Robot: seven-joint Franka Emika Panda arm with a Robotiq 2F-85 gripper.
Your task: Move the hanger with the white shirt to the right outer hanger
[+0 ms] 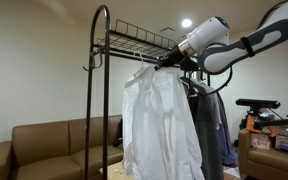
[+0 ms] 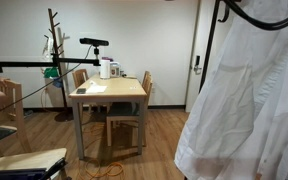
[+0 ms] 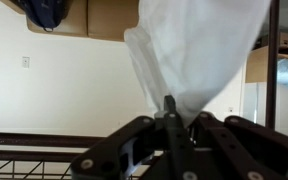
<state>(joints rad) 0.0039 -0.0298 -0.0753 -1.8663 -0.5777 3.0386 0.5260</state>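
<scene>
The white shirt [image 1: 159, 125] hangs from the top of a dark metal clothes rack [image 1: 96, 60]. It fills the right side of an exterior view [image 2: 249, 100]. My gripper [image 1: 168, 62] is at the shirt's collar, just under the rack's top shelf. In the wrist view the gripper [image 3: 171, 118] is shut on the shirt's fabric, and the white shirt [image 3: 199, 50] spreads away from it. Most of the hanger is hidden in the shirt.
Dark garments [image 1: 212, 125] hang right behind the shirt on the same rack. A brown sofa [image 1: 44, 145] stands behind the rack. A wooden table [image 2: 109, 93] with chairs and a coat stand [image 2: 54, 40] are across the room.
</scene>
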